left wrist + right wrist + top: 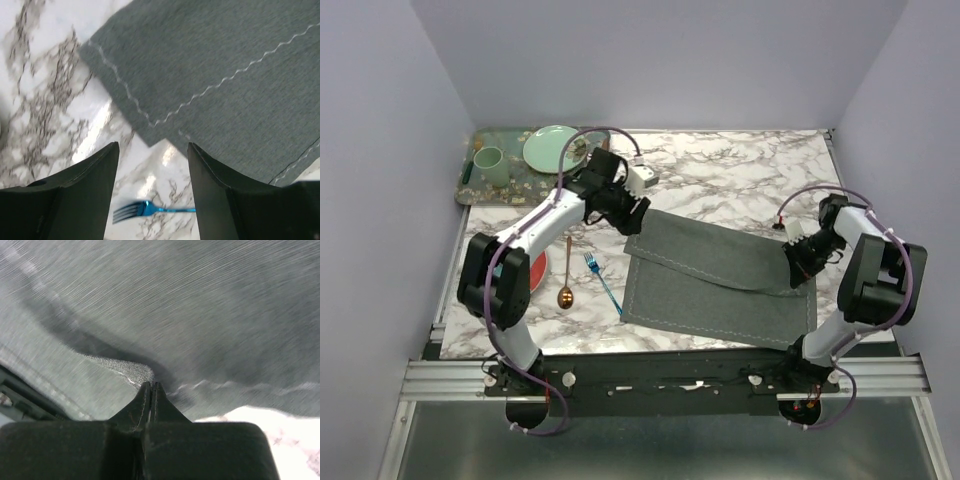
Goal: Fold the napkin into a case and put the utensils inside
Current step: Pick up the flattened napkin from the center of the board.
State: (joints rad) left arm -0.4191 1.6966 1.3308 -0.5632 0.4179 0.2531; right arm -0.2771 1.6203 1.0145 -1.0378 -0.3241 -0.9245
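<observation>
The dark grey napkin (720,275) lies on the marble table with its far part folded over the near part. My left gripper (638,213) hovers open just above the napkin's far left corner (150,131), with nothing between its fingers (100,175). Below them on the table lies the blue fork (145,209) (603,283), which rests left of the napkin. Left of the fork lies the copper spoon (566,280). My right gripper (151,385) is shut on a raised corner of the napkin (135,369) at the cloth's right side (798,268).
A patterned green tray (480,190) at the far left holds a pale green plate (552,147) and a green cup (488,163). A red plate (538,268) shows beside the left arm. Grey walls enclose the table on three sides.
</observation>
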